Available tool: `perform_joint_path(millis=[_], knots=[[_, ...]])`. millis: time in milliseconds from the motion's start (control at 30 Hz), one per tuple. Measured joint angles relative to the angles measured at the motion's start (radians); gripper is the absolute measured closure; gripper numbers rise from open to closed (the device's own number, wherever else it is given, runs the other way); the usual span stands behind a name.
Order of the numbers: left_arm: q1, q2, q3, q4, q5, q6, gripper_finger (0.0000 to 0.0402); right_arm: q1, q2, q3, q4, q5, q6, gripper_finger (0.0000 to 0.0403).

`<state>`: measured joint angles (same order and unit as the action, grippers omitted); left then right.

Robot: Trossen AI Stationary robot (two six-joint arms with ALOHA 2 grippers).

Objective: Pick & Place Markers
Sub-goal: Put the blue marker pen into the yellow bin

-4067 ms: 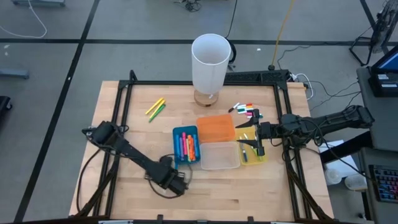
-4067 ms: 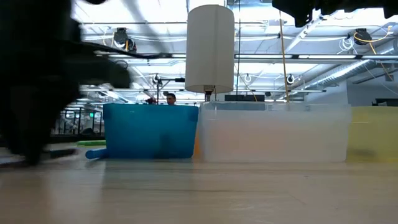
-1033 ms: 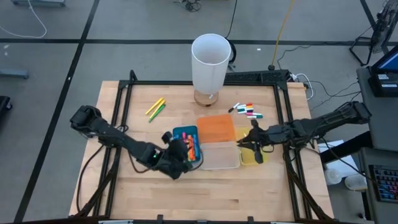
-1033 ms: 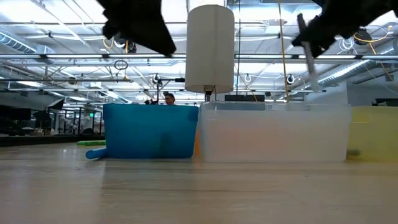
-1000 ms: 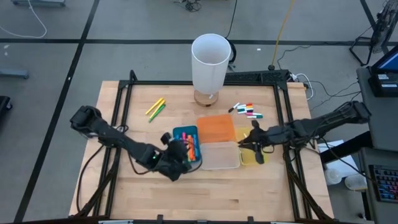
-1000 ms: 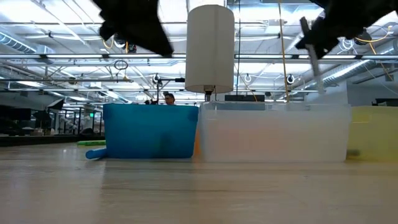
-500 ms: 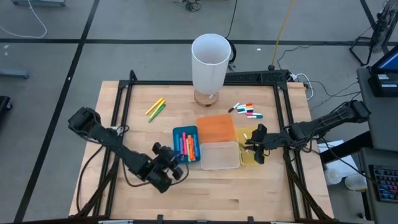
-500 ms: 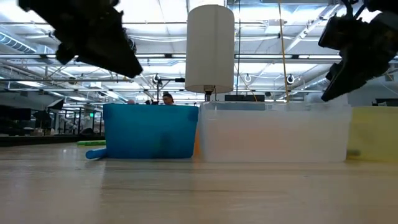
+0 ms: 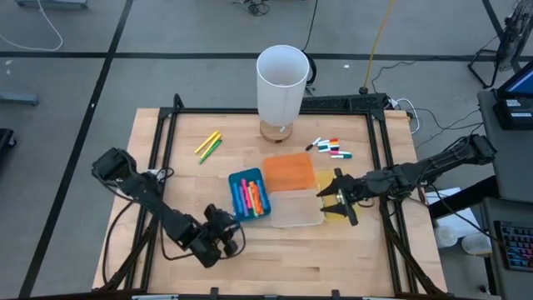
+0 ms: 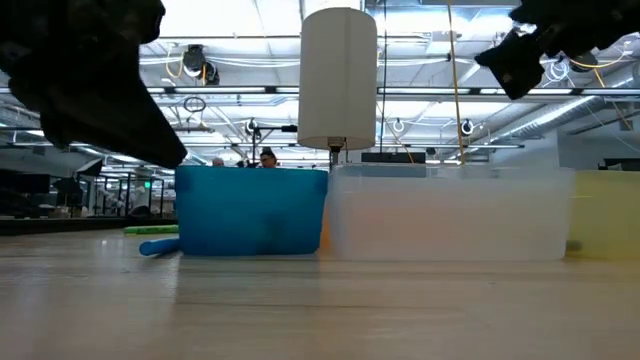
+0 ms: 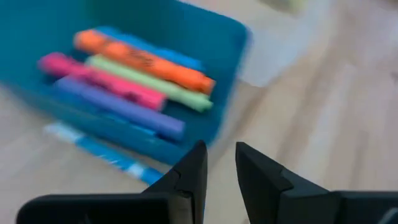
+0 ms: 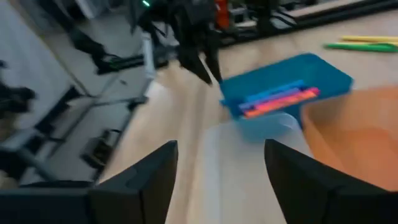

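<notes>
Several coloured markers (image 9: 252,197) lie flat in the blue bin (image 9: 239,185); the left wrist view shows them as orange, green, pink and purple markers (image 11: 134,74). A blue marker (image 11: 99,155) rests on the table against the bin's outer wall. A yellow and a green marker (image 9: 208,146) lie toward the far left, and several white markers with coloured caps (image 9: 331,148) lie far right. My left gripper (image 9: 230,239) hovers near the table's near edge, short of the blue bin, its fingers a narrow gap apart and holding nothing. My right gripper (image 9: 338,200) hangs wide open over the yellow bin (image 9: 327,212).
An orange bin (image 9: 289,172) and a clear bin (image 9: 293,210) stand between the blue and yellow bins. A tall white cylinder on a wooden base (image 9: 281,83) stands at the far edge. A black frame (image 9: 166,133) borders the table. Bare wood lies along the near edge.
My left gripper has drawn back from above the blue bin toward the near edge and left. My right gripper carried a pale marker hanging below it, shifted over the yellow bin and opened; the marker no longer shows. The blue and clear bins have slid slightly right.
</notes>
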<state>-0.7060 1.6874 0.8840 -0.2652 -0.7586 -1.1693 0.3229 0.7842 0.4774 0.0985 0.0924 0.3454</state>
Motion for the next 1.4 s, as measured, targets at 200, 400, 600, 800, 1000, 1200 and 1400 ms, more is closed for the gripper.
perform_joint_path(millis=[200, 400, 600, 800, 1000, 1200, 1400], knots=[[-0.028, 0.112, -0.019, 0.143, -0.024, 0.131, 0.0314, 0.001, 0.000, 0.000, 0.026, -0.069, -0.022, 0.0177], [0.007, 0.159, -0.019, 0.088, -0.008, 0.049, 0.0314, 0.000, 0.000, 0.000, 0.055, -0.069, -0.034, 0.0188], [0.035, 0.159, -0.018, -0.005, 0.082, -0.084, 0.0314, 0.000, 0.001, 0.000, 0.054, -0.069, -0.020, 0.0187], [0.009, 0.145, -0.013, -0.165, 0.164, -0.281, 0.0314, 0.000, 0.001, 0.000, 0.046, -0.071, -0.019, 0.0192], [-0.069, 0.045, -0.009, -0.385, 0.165, -0.430, 0.0331, 0.000, 0.001, 0.000, 0.044, -0.071, -0.015, 0.0193], [-0.108, 0.005, -0.007, -0.543, 0.076, -0.617, 0.0389, 0.000, 0.001, 0.000, 0.039, -0.071, 0.000, 0.0193], [0.032, -0.021, -0.006, -0.643, 0.414, -0.515, 0.0370, 0.000, 0.001, 0.000, 0.047, -0.069, -0.037, 0.0193]])
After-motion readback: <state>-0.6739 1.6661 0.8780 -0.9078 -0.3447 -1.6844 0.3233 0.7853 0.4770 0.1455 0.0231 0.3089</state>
